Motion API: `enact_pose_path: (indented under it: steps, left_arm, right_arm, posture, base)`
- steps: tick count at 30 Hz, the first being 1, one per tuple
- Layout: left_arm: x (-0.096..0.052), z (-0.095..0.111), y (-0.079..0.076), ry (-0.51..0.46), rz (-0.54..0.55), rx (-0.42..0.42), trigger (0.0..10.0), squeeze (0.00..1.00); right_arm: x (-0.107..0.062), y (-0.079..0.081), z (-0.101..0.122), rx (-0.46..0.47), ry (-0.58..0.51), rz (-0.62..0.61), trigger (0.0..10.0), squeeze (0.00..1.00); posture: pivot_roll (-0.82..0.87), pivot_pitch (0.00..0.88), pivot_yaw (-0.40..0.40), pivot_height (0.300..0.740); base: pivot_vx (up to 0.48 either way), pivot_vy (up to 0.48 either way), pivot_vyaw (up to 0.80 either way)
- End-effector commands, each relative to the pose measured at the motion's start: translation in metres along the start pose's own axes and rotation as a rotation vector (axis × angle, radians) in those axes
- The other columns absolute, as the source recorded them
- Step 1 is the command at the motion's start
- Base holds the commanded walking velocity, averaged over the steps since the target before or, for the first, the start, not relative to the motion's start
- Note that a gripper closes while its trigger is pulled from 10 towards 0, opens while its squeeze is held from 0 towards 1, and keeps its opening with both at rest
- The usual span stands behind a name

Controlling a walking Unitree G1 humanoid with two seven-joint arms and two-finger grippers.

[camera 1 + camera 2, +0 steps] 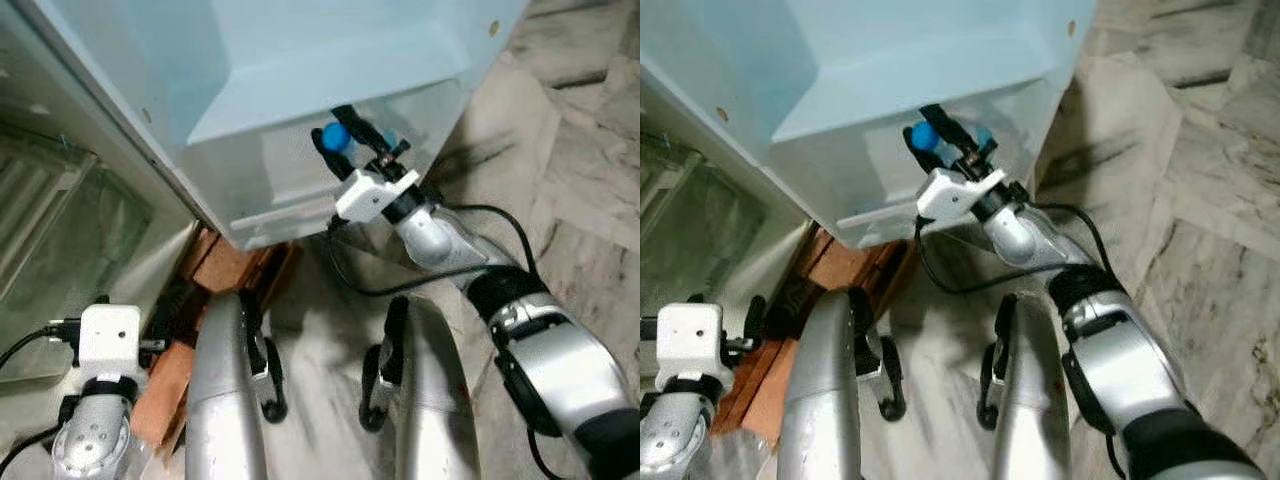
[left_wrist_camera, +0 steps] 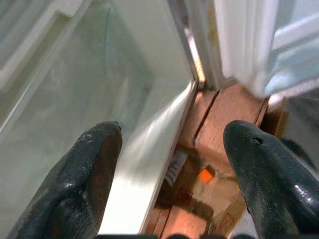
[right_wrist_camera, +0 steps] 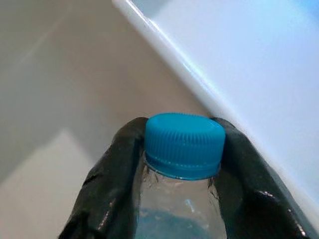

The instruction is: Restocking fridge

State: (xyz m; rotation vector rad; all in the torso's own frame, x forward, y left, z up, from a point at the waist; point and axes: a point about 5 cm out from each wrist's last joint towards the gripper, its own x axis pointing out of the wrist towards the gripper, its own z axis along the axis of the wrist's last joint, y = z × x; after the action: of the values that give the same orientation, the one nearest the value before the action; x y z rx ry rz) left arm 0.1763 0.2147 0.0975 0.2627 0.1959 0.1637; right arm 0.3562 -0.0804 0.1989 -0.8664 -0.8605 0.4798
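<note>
A clear plastic bottle with a blue cap is clamped at its neck between my right gripper's black fingers. In the eye views the blue cap and my right gripper sit inside the translucent door bin of the open fridge door. My left gripper hangs low at my left, open with nothing between its fingers, and looks at the glass fridge shelf and the fridge's lower edge.
The pale blue fridge door fills the upper middle. A wooden base lies under the fridge. My two silver legs stand on the marble floor. The fridge interior with glass shelves is at the left.
</note>
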Motion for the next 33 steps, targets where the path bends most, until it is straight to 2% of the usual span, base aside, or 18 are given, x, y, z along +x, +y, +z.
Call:
enact_pose_path:
  steps: [1,6,7,8,11,16,23,26,30,33]
  left_arm:
    - [-0.007,-0.004,0.003,0.031,0.004,0.021,10.0,0.00]
    - [-0.010,-0.003,0.000,0.035,-0.012,0.032,10.0,0.00]
    - [-0.010,-0.001,0.001,0.022,-0.018,0.051,10.0,0.00]
    - [-0.010,0.003,0.002,0.004,-0.024,0.079,10.0,0.00]
    - [-0.012,0.003,0.007,0.008,-0.014,0.084,10.0,0.00]
    - [-0.017,0.003,0.010,0.019,-0.010,0.095,10.0,0.00]
    - [-0.017,0.004,0.006,0.014,-0.024,0.102,10.0,0.00]
    - [-0.015,0.005,0.005,0.012,-0.026,0.100,10.0,0.00]
    - [-0.015,0.005,0.005,0.013,-0.028,0.101,10.0,0.00]
    - [-0.014,0.005,0.005,0.012,-0.030,0.101,10.0,0.00]
  right_arm:
    - [0.017,-0.012,0.014,0.003,-0.094,-0.064,10.0,0.00]
    - [0.010,0.000,0.007,0.030,-0.032,-0.038,10.0,0.00]
    - [0.005,0.007,0.002,0.061,0.017,-0.027,10.0,0.00]
    - [-0.007,0.022,-0.006,0.096,0.094,0.009,10.0,0.00]
    - [-0.018,0.037,-0.009,0.121,0.144,0.052,10.0,0.00]
    - [-0.023,0.048,-0.008,0.163,0.172,0.062,10.0,0.00]
    - [-0.028,0.055,-0.012,0.243,0.250,0.052,10.0,0.00]
    - [-0.041,0.057,-0.025,0.343,0.392,0.011,10.0,0.00]
    - [-0.053,0.054,-0.039,0.417,0.525,-0.061,10.0,0.00]
    - [-0.067,0.050,-0.052,0.502,0.655,-0.154,10.0,0.00]
  posture:
    - [0.26,0.404,0.044,0.541]
    - [0.28,0.419,0.042,0.541]
    - [0.28,0.423,0.041,0.541]
    - [0.29,0.429,0.043,0.541]
    - [0.30,0.438,0.045,0.541]
    - [0.31,0.447,0.051,0.541]
    - [0.30,0.447,0.051,0.541]
    - [0.30,0.447,0.051,0.541]
    - [0.30,0.447,0.053,0.541]
    - [0.30,0.446,0.054,0.541]
  base:
    - [0.000,0.000,0.00]
    - [0.000,0.000,0.00]
    - [0.000,0.000,0.00]
    - [0.000,0.000,0.00]
    - [0.000,0.000,0.00]
    - [0.000,0.000,0.00]
    - [0.000,0.000,0.00]
    - [0.000,0.000,0.00]
    - [0.000,0.000,0.00]
    - [0.000,0.000,0.00]
